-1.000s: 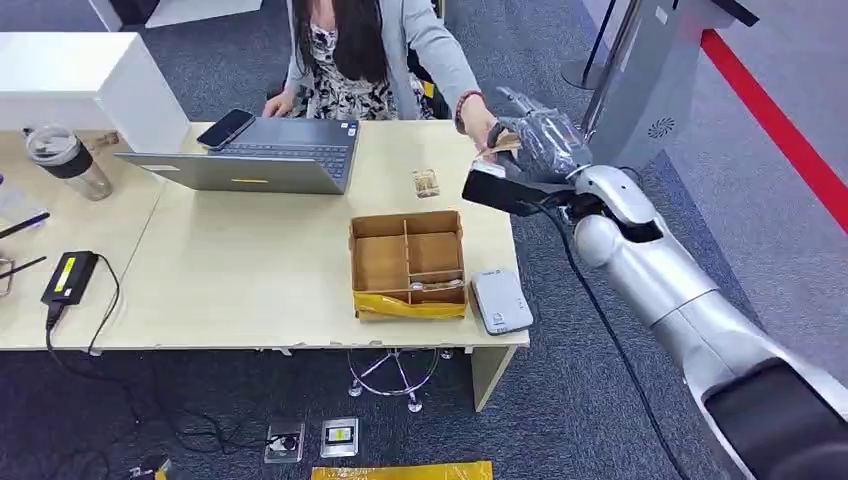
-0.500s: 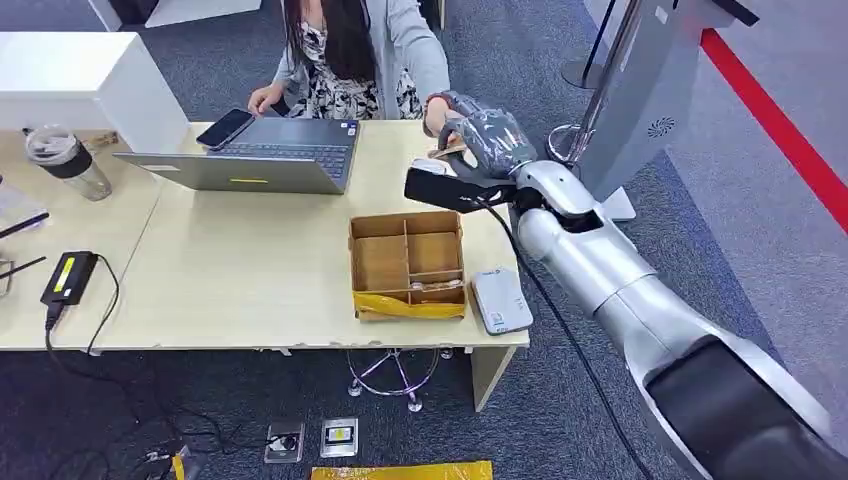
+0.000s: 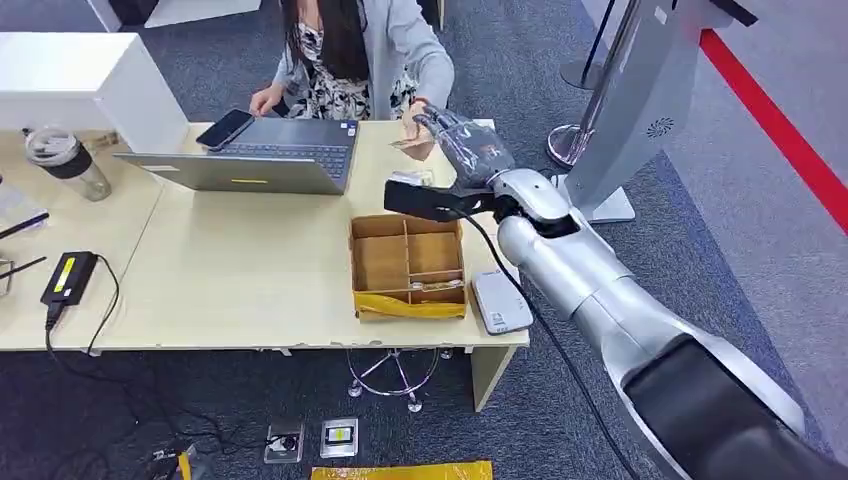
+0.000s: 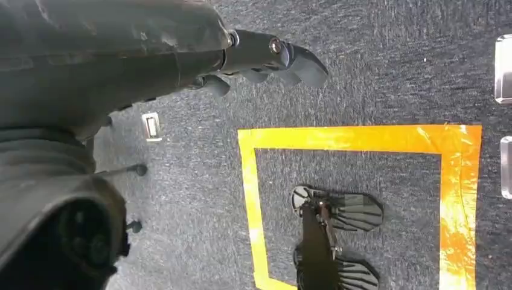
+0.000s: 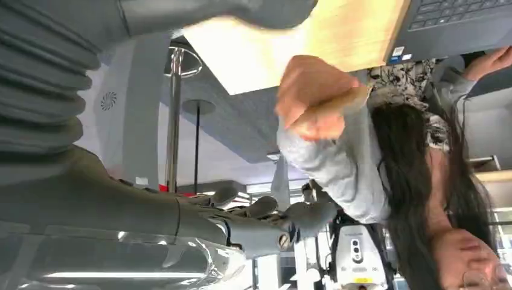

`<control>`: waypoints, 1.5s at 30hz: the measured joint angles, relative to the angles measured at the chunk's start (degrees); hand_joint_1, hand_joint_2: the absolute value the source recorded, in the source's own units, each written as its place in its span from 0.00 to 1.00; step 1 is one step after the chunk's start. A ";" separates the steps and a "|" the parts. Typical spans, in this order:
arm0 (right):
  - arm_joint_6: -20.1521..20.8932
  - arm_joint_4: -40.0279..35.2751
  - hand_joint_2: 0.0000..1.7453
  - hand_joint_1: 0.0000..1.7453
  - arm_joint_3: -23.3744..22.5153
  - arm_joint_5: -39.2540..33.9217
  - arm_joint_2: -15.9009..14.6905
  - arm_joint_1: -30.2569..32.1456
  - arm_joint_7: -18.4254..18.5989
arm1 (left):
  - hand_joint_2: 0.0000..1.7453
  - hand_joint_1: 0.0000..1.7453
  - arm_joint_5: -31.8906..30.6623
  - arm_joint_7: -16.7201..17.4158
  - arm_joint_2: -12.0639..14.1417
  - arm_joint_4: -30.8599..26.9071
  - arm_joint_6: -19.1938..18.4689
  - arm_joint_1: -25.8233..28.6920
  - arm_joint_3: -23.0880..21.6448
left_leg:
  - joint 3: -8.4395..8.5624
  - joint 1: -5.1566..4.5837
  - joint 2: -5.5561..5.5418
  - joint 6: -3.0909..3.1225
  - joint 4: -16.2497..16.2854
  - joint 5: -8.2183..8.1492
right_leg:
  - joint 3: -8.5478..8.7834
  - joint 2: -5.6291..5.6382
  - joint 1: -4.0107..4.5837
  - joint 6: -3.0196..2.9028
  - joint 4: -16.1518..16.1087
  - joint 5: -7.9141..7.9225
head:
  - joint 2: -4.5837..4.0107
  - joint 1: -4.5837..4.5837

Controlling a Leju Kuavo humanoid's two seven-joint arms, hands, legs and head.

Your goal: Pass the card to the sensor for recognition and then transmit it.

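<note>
The tan card (image 3: 405,143) is pinched in a person's hand (image 3: 418,125) above the desk's far edge, beside the laptop. In the right wrist view that person's hand (image 5: 311,99) grips the card (image 5: 341,99), apart from my fingers (image 5: 265,214). My right hand (image 3: 468,148) hovers just right of it with its fingers spread and nothing in them. The white card sensor (image 3: 500,300) lies at the desk's front right corner, well short of the hand. My left hand (image 4: 265,54) hangs over the carpet, holding nothing, fingers loosely extended.
A cardboard box with compartments (image 3: 407,262) sits below my right forearm. An open laptop (image 3: 255,155) with a phone (image 3: 226,128) on it, a tumbler (image 3: 65,160) and a charger (image 3: 68,275) lie to the left. A grey kiosk (image 3: 640,90) stands to the right.
My right arm has swung left over the desk toward the seated person. The person's hand moved along with it and now holds the card clear of my fingers.
</note>
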 joint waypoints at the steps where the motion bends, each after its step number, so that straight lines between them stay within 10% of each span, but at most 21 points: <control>1: 0.00 0.20 0.00 0.00 0.00 0.02 0.00 0.00 -0.04 | 0.00 0.00 0.00 0.00 -0.02 0.00 0.02 0.00 -0.06 | 0.00 0.00 0.00 0.00 0.00 0.00 | 0.00 0.00 0.00 0.00 0.00 0.00 | 0.00 -0.02; 8: 0.26 1.03 0.00 0.00 0.00 0.81 0.18 0.01 -1.05 | 0.00 0.00 0.15 -0.13 -0.02 0.02 0.02 0.02 -0.24 | -0.01 0.01 0.00 0.00 0.00 0.00 | 0.00 0.00 0.01 0.00 0.01 0.00 | 0.00 0.00; 9: 0.39 1.16 1.00 0.00 -0.02 1.31 0.26 0.01 -1.38 | 0.00 0.00 0.28 -0.15 -0.02 0.02 0.07 0.03 -0.28 | -0.01 0.01 0.00 0.00 -0.01 0.00 | 0.01 0.00 0.01 0.00 0.01 0.00 | 0.00 0.00; 20: 1.99 -0.85 1.00 0.00 -1.59 1.75 -0.85 1.72 -1.31 | 0.00 0.00 3.32 -1.38 0.50 0.07 0.57 2.08 -0.42 | 0.03 0.00 0.01 0.00 0.01 0.00 | 0.00 0.00 0.00 0.00 -0.01 0.00 | 0.00 -0.02; 34: 15.36 -34.48 1.00 0.00 -13.22 -5.22 -22.16 18.76 10.36 | 0.00 0.00 6.21 -3.63 1.95 0.07 1.20 5.96 -0.35 | 0.04 0.00 0.02 0.06 0.07 -0.09 | 0.05 -0.04 -0.01 0.01 -0.10 0.00 | 0.00 -0.04; 45: 12.20 -53.05 1.00 0.00 -18.21 -11.83 -33.42 27.33 15.89 | 0.00 0.00 7.37 -3.74 2.82 0.07 1.84 6.72 -0.04 | 0.04 0.01 0.03 0.06 0.05 -0.09 | 0.06 -0.01 0.00 0.01 -0.10 0.00 | 0.00 -0.02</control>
